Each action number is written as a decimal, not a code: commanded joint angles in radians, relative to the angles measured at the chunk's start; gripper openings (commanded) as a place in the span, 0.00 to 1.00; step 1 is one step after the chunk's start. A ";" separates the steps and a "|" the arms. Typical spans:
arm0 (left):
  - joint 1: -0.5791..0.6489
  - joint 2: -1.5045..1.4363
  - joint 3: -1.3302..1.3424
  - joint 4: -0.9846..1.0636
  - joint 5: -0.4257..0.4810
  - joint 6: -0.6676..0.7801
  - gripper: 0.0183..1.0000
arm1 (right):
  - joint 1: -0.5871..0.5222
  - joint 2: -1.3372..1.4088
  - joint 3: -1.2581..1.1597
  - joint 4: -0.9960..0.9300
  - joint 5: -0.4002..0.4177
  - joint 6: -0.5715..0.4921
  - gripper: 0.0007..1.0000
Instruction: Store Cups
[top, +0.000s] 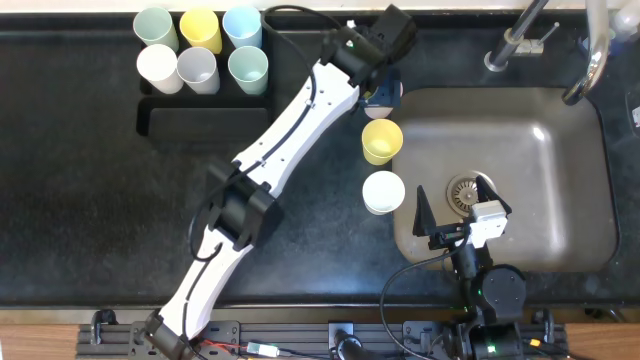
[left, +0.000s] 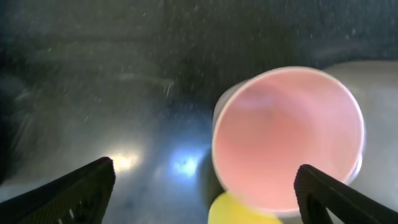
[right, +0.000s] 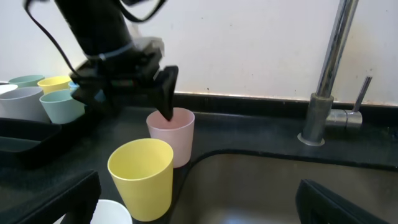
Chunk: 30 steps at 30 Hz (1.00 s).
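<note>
Pink cup: here it is, the pink cup (left: 287, 137), upright on the tabletop (top: 80, 200) right at the sink's (top: 540, 170) rim, mouth up and empty.
Left hand: the left hand (left: 205, 168) hovers over it with fingers spread wide, gripping nothing. The cup sits off-centre in the gap, closer to one finger.
How to grab it: I'd say centre it first, then come straight down and close gently on the wall. It looks light, so a lopsided pinch could tip it into the sink.
Neighbour: the yellow cup (right: 142, 177) stands just beside the pink one. That's tight, and a low finger could clip it, so lift straight up before swinging away.
Next in line: a white cup (top: 383, 191) waits beyond the yellow one, along the same sink edge.
Destination: the black tray (top: 190, 122) across the tabletop holds six cups, with its front section still free for these.
Right hand: the right hand (top: 452, 208) hangs over the sink, open and empty, well clear.
</note>
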 joint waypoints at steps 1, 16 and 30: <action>-0.008 0.056 0.052 0.010 -0.001 -0.028 0.89 | -0.003 -0.010 -0.013 0.006 0.000 0.007 1.00; -0.010 0.092 0.103 0.016 -0.009 -0.027 0.14 | -0.003 -0.010 -0.013 0.005 0.000 0.007 1.00; 0.046 -0.174 0.098 -0.055 -0.187 0.060 0.02 | -0.003 -0.010 -0.013 0.006 0.000 0.007 1.00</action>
